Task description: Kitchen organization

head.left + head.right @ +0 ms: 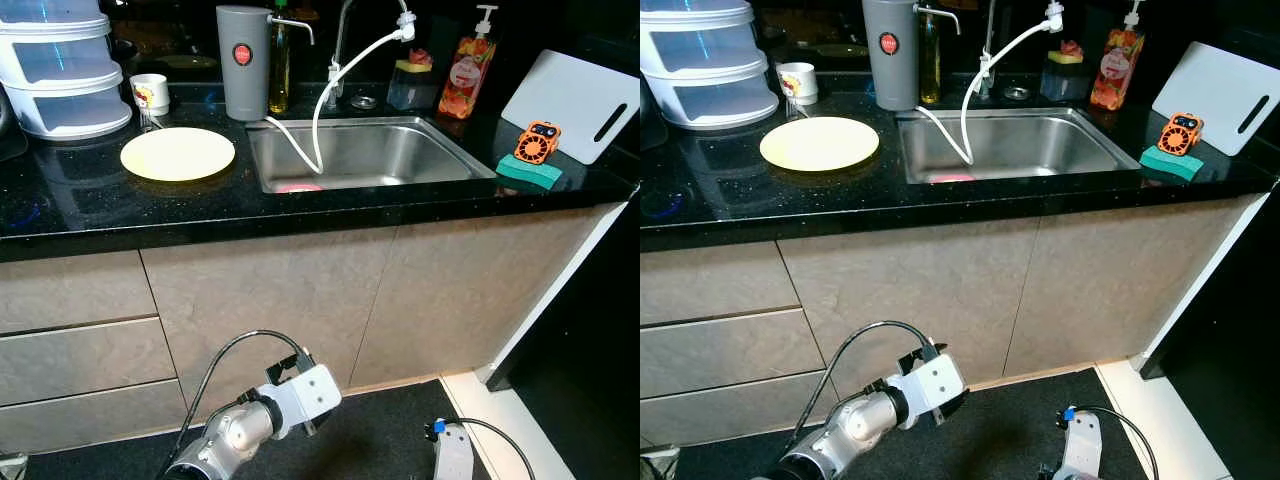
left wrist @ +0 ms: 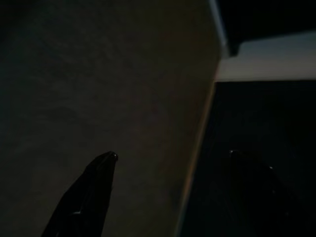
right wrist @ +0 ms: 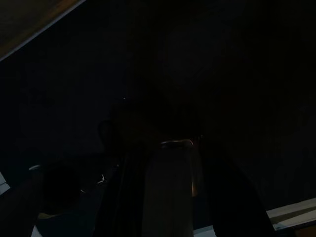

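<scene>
Round pale-yellow plate (image 1: 177, 153) lay beside the steel sink (image 1: 455, 150); left gripper (image 2: 170, 160), seen spread and empty, should be raised squarely; right gripper's state was indeterminable.

No word or number can be read anywhere. The grey canister (image 1: 243, 62) at the back of the counter carries a round red badge with a pale mark in it, too small to make out. The soap bottle (image 1: 467, 72) wears a red and orange label with fruit pictures, its lettering illegible. The white mug (image 1: 151, 93) bears a small red and yellow print, likewise unreadable.
</scene>
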Tool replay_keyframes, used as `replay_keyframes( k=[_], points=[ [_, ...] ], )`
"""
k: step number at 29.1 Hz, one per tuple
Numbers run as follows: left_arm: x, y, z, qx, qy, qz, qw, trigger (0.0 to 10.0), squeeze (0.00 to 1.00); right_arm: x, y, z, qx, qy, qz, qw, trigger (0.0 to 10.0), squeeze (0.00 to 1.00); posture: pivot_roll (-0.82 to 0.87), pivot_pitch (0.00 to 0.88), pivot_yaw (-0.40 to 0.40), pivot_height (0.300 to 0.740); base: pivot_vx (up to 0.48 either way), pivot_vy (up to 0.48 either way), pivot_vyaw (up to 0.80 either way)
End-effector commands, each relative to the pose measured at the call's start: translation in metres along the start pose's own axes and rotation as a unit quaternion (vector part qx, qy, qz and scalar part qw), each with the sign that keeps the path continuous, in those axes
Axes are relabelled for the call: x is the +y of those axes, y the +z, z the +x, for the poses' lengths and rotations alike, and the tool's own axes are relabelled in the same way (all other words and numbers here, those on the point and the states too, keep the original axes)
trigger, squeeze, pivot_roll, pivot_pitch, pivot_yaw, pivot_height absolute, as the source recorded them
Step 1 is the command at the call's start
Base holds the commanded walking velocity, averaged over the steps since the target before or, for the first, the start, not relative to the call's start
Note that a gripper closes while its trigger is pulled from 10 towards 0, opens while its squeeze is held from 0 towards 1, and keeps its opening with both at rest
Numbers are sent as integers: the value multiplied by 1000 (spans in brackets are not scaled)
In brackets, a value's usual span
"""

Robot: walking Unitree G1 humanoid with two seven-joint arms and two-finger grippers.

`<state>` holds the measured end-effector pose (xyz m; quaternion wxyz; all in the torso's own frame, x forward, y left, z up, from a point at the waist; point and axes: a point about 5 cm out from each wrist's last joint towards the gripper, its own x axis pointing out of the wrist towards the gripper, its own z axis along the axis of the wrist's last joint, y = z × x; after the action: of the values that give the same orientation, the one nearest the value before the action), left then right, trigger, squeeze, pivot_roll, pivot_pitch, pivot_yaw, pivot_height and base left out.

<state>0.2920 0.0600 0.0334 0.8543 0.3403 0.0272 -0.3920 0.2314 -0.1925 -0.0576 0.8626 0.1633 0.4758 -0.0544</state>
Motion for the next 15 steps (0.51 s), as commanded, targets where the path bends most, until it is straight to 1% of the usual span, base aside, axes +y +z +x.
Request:
replay_keyframes(
  k=[1,2,3,4,5,6,8,9,10,11,12,13,14,15],
  points=[
    [-3,1,2,9,12,35,999,10000,55,-4,-4,-1,7,-6,-2,1000,10000,0,18,74,-58,740,0,0,0],
    [-2,1,2,8,16,46,999,10000,55,-4,-4,-1,6,-6,-3,1000,10000,0,18,74,-58,740,0,0,0],
    [1,2,-2,-7,19,59,998,10000,0,-4,-3,-1,4,-2,1,1000,10000,0,16,76,-63,740,0,0,0],
    [0,3,-3,-18,15,19,1000,10000,0,-4,-3,-1,4,-2,2,1000,10000,0,18,76,-66,740,0,0,0],
    [0,3,-3,-18,15,19,1000,10000,0,-4,-3,-1,4,-2,2,1000,10000,0,18,76,-66,740,0,0,0],
    [0,3,-5,-28,10,-27,999,10000,0,-4,-3,-1,3,-1,2,1000,10000,0,20,79,-70,740,0,0,0],
    [4,-2,-10,-33,-1,-69,997,10000,0,-4,-2,-1,5,-1,-6,1000,10000,0,24,83,-69,740,0,0,0],
    [5,-5,-14,-34,-7,-78,996,10000,0,-4,-2,-1,5,-2,-8,1000,10000,0,24,83,-69,740,0,0,0],
    [5,-3,-14,-45,-16,-78,996,10000,0,-4,-2,-1,4,-3,-5,1000,10000,0,23,80,-65,740,0,0,0],
    [5,-3,-14,-45,-16,-78,996,10000,0,-4,-2,-1,4,-3,-5,1000,10000,0,23,80,-65,740,0,0,0],
    [5,2,-13,-58,-28,-60,996,10000,0,-4,-2,-1,4,-4,-3,1000,10000,0,23,80,-65,740,0,0,0],
    [3,3,-12,-57,-31,-48,997,10000,0,-4,-2,-1,4,-4,-3,1000,10000,0,20,81,-57,740,0,0,0],
    [3,3,-12,-57,-31,-48,997,10000,0,-4,-2,-1,4,-4,-3,1000,10000,0,20,81,-57,740,0,0,0],
    [-1,4,-6,-41,-25,-23,999,10000,0,-4,-2,-1,3,-6,0,1000,10000,0,20,81,-57,740,0,0,0]
  ],
)
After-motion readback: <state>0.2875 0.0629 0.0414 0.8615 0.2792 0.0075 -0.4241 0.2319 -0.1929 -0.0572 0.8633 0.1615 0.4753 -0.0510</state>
